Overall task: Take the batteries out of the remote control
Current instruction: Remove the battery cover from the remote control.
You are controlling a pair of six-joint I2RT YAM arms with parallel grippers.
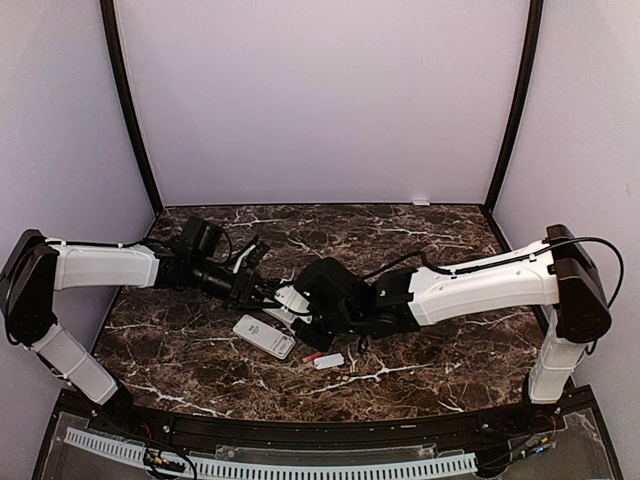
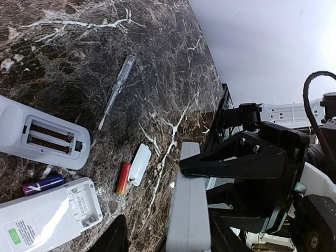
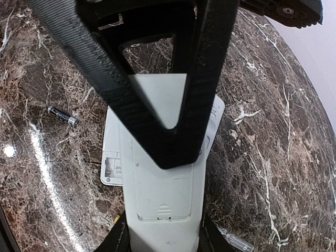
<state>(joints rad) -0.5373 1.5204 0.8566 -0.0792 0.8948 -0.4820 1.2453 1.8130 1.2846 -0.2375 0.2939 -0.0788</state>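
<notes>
Dark marble worktop (image 1: 430,240), lilac walls (image 1: 320,100): the right end effector (image 3: 164,237) pinches a white remote control (image 3: 163,178), its cover (image 3: 164,207) seemingly on; the left end effector (image 2: 168,239) stands spread around it. Loose batteries (image 2: 124,178) lie on the worktop nearby. A hard pry could twist the remote free.

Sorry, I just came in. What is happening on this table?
The right end effector grips a white remote above the table, back cover on. The left end effector stands open at that remote's end. On the table lie an opened remote with an empty battery bay and a second remote. A red battery, a purple battery and a loose white cover lie near them.
</notes>
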